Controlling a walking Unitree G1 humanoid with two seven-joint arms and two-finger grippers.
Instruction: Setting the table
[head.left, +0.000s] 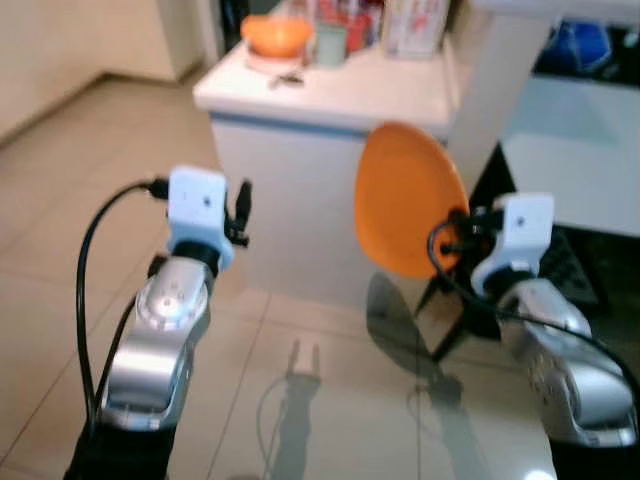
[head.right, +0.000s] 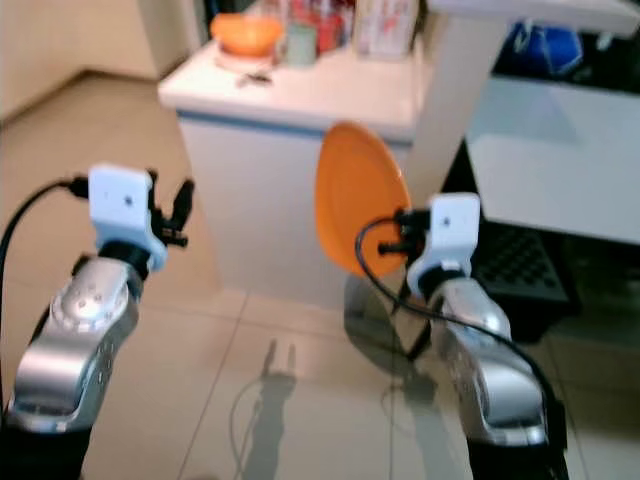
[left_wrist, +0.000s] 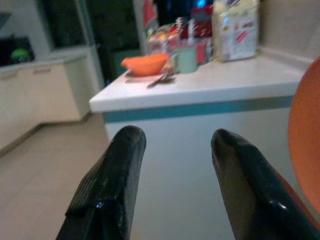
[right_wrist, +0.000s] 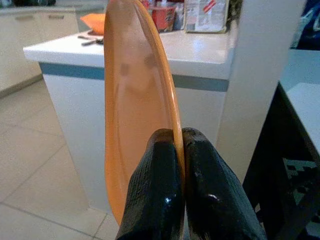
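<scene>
My right gripper (right_wrist: 179, 142) is shut on the rim of an orange plate (head.left: 405, 195), which it holds upright on its edge in front of a white counter (head.left: 330, 95). The same orange plate (right_wrist: 135, 105) rises between the two black fingers in the right wrist view. My left gripper (head.left: 241, 210) is raised at the left, open and empty, pointing toward the counter; its fingers (left_wrist: 107, 185) stand well apart. On the counter's far end sit an orange bowl (head.left: 276, 35), a pale green mug (head.left: 330, 44) and cutlery (head.left: 285, 79).
Boxes and packets (head.left: 415, 25) stand at the back of the counter. A white table or shelf (head.left: 570, 150) is at the right, with a dark rack (head.right: 525, 265) beneath it. Beige floor tiles (head.left: 60, 220) spread to the left, toward cream cabinets (left_wrist: 45, 92).
</scene>
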